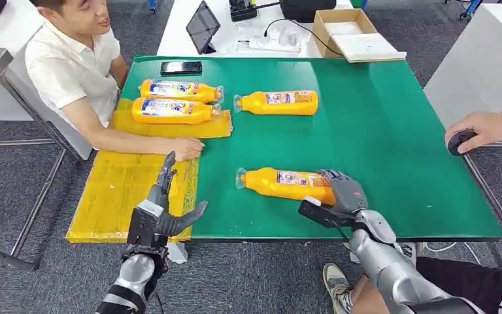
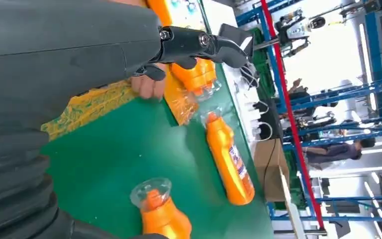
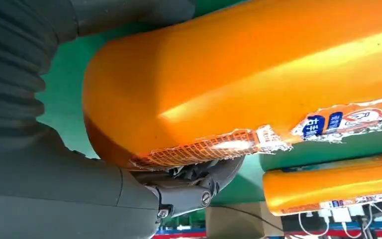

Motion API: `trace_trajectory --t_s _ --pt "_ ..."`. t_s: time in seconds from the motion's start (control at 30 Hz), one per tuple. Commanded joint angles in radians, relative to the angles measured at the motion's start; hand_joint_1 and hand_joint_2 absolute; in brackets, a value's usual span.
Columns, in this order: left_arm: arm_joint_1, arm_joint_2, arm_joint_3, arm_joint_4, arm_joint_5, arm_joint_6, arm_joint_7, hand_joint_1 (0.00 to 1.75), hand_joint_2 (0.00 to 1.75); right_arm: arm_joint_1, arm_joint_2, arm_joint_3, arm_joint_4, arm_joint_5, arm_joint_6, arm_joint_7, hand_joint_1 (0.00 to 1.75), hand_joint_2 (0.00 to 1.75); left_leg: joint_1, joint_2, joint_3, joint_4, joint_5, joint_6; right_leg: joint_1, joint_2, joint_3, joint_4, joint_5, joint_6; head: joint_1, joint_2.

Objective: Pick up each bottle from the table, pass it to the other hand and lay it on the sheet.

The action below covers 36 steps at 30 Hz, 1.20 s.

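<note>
An orange bottle (image 1: 281, 184) (image 3: 238, 74) lies on its side near the front of the green table (image 1: 379, 144), cap pointing left. My right hand (image 1: 343, 196) grips its base, fingers (image 3: 194, 184) on one side and thumb on the other. My left hand (image 1: 163, 209) hovers open over the near part of the yellow sheet (image 1: 117, 196), its fingers (image 2: 199, 45) spread and holding nothing. Two more orange bottles (image 1: 176, 89) (image 1: 170, 111) lie on the far end of the sheet. Another bottle (image 1: 281, 103) (image 2: 229, 159) lies on the bare green table further back.
A seated person at the left rests a hand (image 1: 186, 149) on the sheet just beyond my left hand. Another person's hand (image 1: 490, 127) holds a dark round object (image 1: 461, 140) at the table's right edge. A black phone (image 1: 181, 67) lies at the back edge.
</note>
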Motion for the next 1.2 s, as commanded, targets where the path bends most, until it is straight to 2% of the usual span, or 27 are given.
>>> trace_trajectory --t_s 0.03,0.1,0.43,0.47,0.5,0.57,0.6,0.67,0.7,0.77,0.8,0.87,0.9,1.03,1.2 --pt "-0.048 0.01 -0.001 0.09 0.011 0.005 -0.015 0.0 1.75 0.033 0.013 -0.02 0.082 -0.042 0.048 -0.048 1.75 1.75 0.002 -0.001 0.005 -0.002 0.0 -0.002 0.002 -0.003 0.006 -0.002 -0.001 -0.002 0.0 0.0" --pt "-0.036 0.007 0.005 0.072 0.015 0.009 -0.021 0.0 1.75 0.045 0.018 -0.035 0.07 -0.061 0.035 -0.077 1.75 1.75 0.001 -0.001 0.003 -0.001 0.0 -0.001 0.001 -0.002 0.004 -0.001 -0.001 -0.001 0.0 0.0" --pt "-0.028 0.007 0.004 0.063 0.016 0.009 -0.021 0.0 1.75 0.049 0.02 -0.035 0.069 -0.061 0.031 -0.078 1.75 1.75 0.002 0.0 0.006 -0.002 -0.001 -0.002 0.002 -0.003 0.007 -0.002 -0.001 -0.003 0.0 0.0" --pt "-0.013 0.004 0.01 0.038 0.025 0.011 -0.03 0.0 1.75 0.056 0.025 -0.045 0.053 -0.078 0.006 -0.124 1.75 1.75 0.001 0.0 0.005 -0.001 -0.001 -0.002 0.001 -0.002 0.005 -0.002 -0.001 -0.002 0.0 0.0" --pt "0.014 -0.003 0.025 -0.004 0.057 0.005 -0.049 0.0 1.75 0.073 0.045 -0.08 0.024 -0.13 -0.023 -0.199 1.75 1.75 0.002 0.0 0.006 -0.002 -0.001 -0.002 0.002 -0.002 0.007 -0.002 -0.001 -0.003 0.0 0.0" --pt "0.072 -0.011 0.043 -0.095 0.121 -0.009 -0.053 0.0 1.75 0.11 0.103 -0.151 -0.073 -0.262 -0.012 -0.312 1.75 1.75 0.002 0.002 0.005 -0.001 -0.001 -0.002 0.002 0.0 0.005 -0.002 -0.001 -0.002 0.0 0.0" --pt "0.091 -0.024 0.059 -0.118 0.178 -0.03 -0.048 0.0 1.75 0.149 0.129 -0.165 -0.181 -0.348 -0.011 -0.327 1.75 1.75 0.002 0.004 0.006 -0.001 -0.002 -0.002 0.002 0.001 0.006 -0.002 -0.001 -0.003 0.0 0.0" --pt "0.143 -0.032 0.071 -0.172 0.275 -0.069 -0.033 0.0 1.75 0.235 0.187 -0.149 -0.415 -0.49 -0.08 -0.327 1.75 1.75 0.002 0.006 0.003 -0.001 -0.002 -0.002 0.002 0.004 0.003 0.0 0.0 -0.002 0.0 0.0" --pt "0.176 -0.043 0.076 -0.2 0.321 -0.076 -0.023 0.0 1.75 0.304 0.235 -0.162 -0.595 -0.605 -0.149 -0.327 1.75 1.75 0.002 0.009 0.005 -0.001 -0.004 -0.003 0.002 0.006 0.003 0.0 -0.002 -0.003 0.0 0.0" --pt "0.209 -0.048 0.074 -0.224 0.351 -0.071 -0.019 0.0 1.75 0.378 0.28 -0.16 -0.72 -0.675 -0.213 -0.327 1.75 1.75 0.001 0.005 0.0 0.0 -0.002 -0.002 0.001 0.003 0.0 0.001 -0.001 -0.002 0.0 0.0" --pt "0.228 -0.046 0.067 -0.237 0.361 -0.07 -0.016 0.0 1.75 0.44 0.307 -0.138 -0.796 -0.708 -0.257 -0.327 1.75 1.75 0.002 0.006 0.002 -0.001 -0.004 -0.003 0.002 0.004 0.002 0.001 -0.003 -0.003 0.0 0.0" --pt "0.233 -0.03 0.04 -0.237 0.354 -0.074 -0.009 0.0 1.75 0.5 0.272 -0.018 -0.902 -0.72 -0.396 -0.327 1.75 1.75 0.003 -0.001 -0.001 0.0 -0.003 -0.002 0.003 0.0 0.0 0.001 -0.004 -0.003 0.0 0.0" --pt "0.23 -0.024 0.02 -0.228 0.342 -0.078 -0.006 0.0 1.75 0.517 0.245 0.04 -0.929 -0.746 -0.412 -0.327 1.75 1.75 0.004 0.0 0.0 0.0 -0.004 -0.003 0.004 0.0 0.002 0.001 -0.005 -0.004 0.0 0.0" --pt "0.221 -0.023 -0.027 -0.22 0.315 -0.079 -0.013 0.0 1.75 0.502 0.238 0.068 -0.889 -0.81 -0.384 -0.327 1.75 1.75 0.004 -0.001 -0.002 0.0 -0.004 -0.004 0.003 -0.001 0.0 0.001 -0.005 -0.005 0.001 0.0" --pt "0.25 -0.008 -0.087 -0.249 0.302 -0.096 -0.026 0.0 1.75 0.491 0.241 0.092 -0.857 -0.803 -0.336 -0.327 1.75 1.75 0.003 0.001 0.0 0.0 -0.005 -0.005 0.003 0.001 0.001 0.001 -0.005 -0.006 0.0 0.0"
